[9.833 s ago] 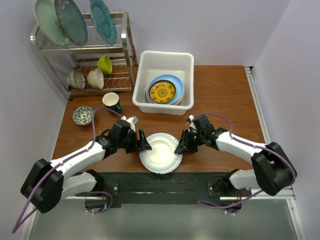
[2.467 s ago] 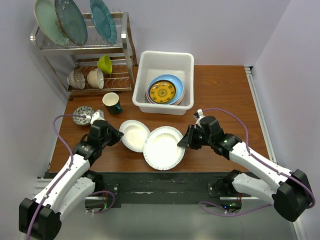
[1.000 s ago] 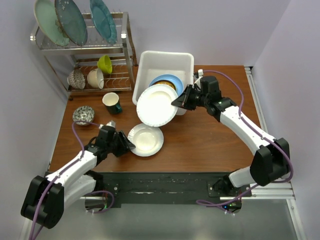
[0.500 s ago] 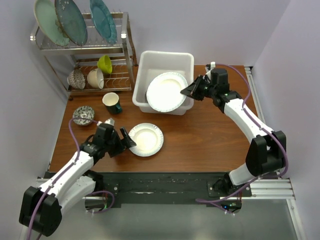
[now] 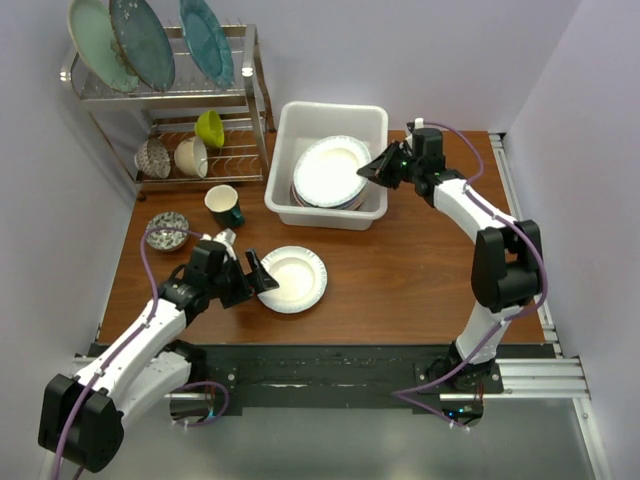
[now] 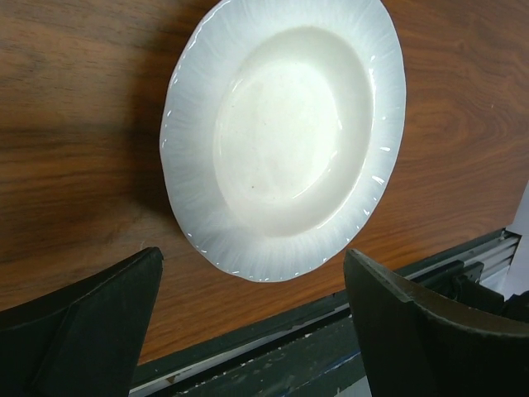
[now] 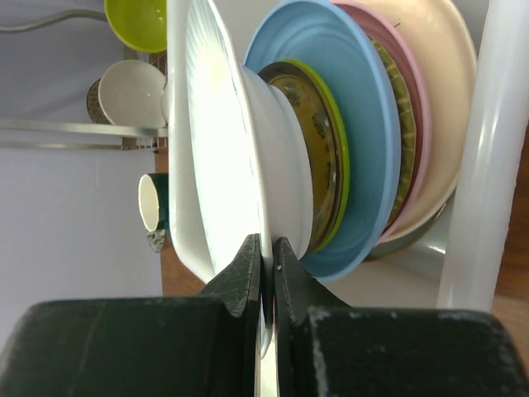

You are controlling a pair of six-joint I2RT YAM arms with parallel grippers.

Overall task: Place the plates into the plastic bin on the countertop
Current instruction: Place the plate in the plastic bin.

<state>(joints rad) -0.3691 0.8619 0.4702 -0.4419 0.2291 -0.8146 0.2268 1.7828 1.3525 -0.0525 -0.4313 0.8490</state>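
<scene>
A white plastic bin (image 5: 325,215) stands at the back of the countertop (image 5: 420,270) with a stack of plates in it. My right gripper (image 5: 380,172) is shut on the rim of a large white fluted plate (image 5: 330,170), which hangs tilted just over that stack. The right wrist view shows the held plate (image 7: 211,141) edge-on beside the gold, blue (image 7: 364,124), pink and cream (image 7: 450,91) plates. A smaller white fluted plate (image 5: 292,278) lies flat on the countertop. My left gripper (image 5: 256,280) stands open at its left edge, and its fingers (image 6: 91,322) straddle the plate's (image 6: 285,141) near rim without touching.
A wire dish rack (image 5: 170,100) at the back left holds three large teal plates, bowls and a lime cup. A teal mug (image 5: 224,205) and a patterned bowl (image 5: 165,230) stand left of the bin. The table's black front rail (image 6: 331,347) lies just in front of my left fingers.
My right gripper has carried the large white plate up and over into the bin. My left gripper has opened wide and let go of the small white plate.
</scene>
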